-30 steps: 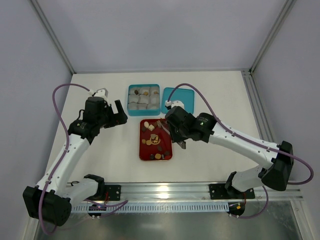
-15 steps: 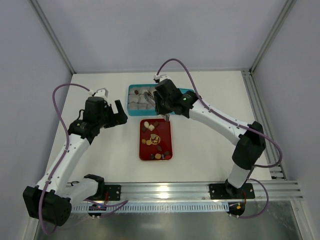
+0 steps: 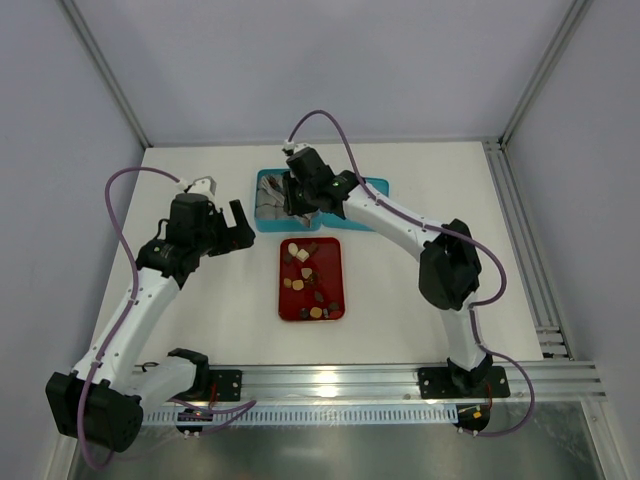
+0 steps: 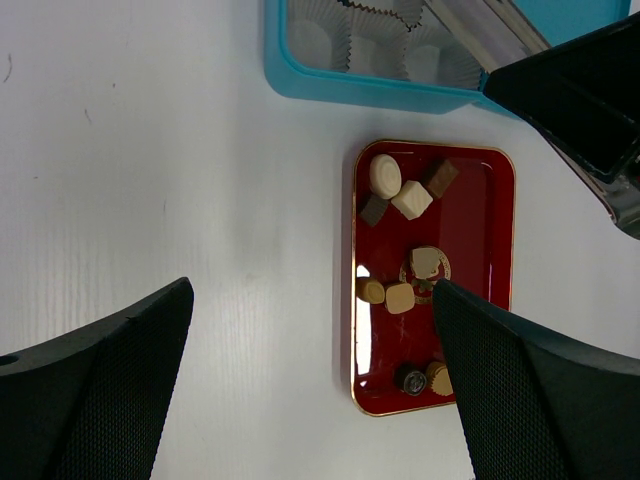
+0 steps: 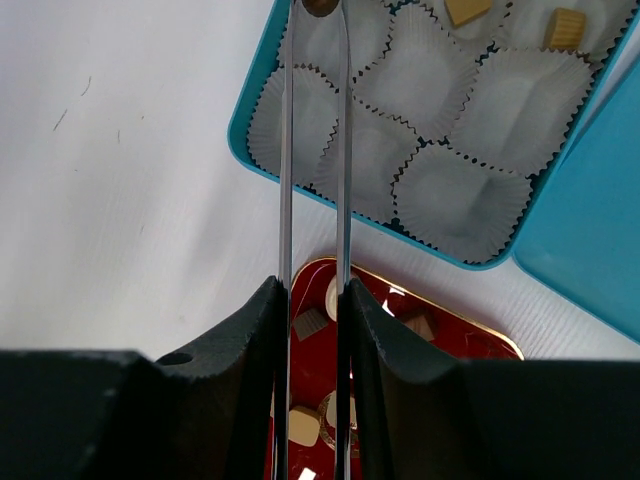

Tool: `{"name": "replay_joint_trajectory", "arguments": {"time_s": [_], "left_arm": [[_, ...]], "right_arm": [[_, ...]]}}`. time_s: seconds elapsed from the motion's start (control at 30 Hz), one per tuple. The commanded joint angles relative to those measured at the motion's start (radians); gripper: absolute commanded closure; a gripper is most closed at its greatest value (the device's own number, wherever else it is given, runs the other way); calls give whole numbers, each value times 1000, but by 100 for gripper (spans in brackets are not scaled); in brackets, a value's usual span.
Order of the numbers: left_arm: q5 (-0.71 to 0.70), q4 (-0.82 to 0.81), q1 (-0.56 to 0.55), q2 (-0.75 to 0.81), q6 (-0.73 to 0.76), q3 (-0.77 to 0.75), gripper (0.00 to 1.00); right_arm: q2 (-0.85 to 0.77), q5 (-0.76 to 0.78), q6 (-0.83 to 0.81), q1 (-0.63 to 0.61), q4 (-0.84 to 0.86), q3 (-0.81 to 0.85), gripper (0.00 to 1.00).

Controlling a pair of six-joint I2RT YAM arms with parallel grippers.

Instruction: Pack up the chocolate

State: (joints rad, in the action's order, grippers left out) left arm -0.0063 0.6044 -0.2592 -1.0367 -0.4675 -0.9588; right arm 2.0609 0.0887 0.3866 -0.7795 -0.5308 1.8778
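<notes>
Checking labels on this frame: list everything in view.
table: one, white, under everything
box: one, teal, open, far centre
paper cups: several, white, in the box
lid: one, teal, right of the box
tray: one, red, near side of the box
tray chocolates: nine or more, brown, tan, cream, loose
boxed chocolates: two seen, tan, in cups
held chocolate: one, dark brown, at tweezer tips
tweezers: one, metal
left gripper: black, open, left of the tray
right gripper: black, shut on the tweezers
</notes>
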Motion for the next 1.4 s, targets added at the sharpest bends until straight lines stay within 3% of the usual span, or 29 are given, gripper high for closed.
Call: {"name": "replay_joint_trajectory", "arguments": {"time_s": [0.0, 1.37], "left_arm": [[2, -8, 8, -2, 4, 6, 0], [3, -6, 8, -2, 3, 6, 0]], "right_arm": [[-8, -23, 11, -3, 41, 49, 69], [39, -24, 20, -6, 23, 4, 59]]}}
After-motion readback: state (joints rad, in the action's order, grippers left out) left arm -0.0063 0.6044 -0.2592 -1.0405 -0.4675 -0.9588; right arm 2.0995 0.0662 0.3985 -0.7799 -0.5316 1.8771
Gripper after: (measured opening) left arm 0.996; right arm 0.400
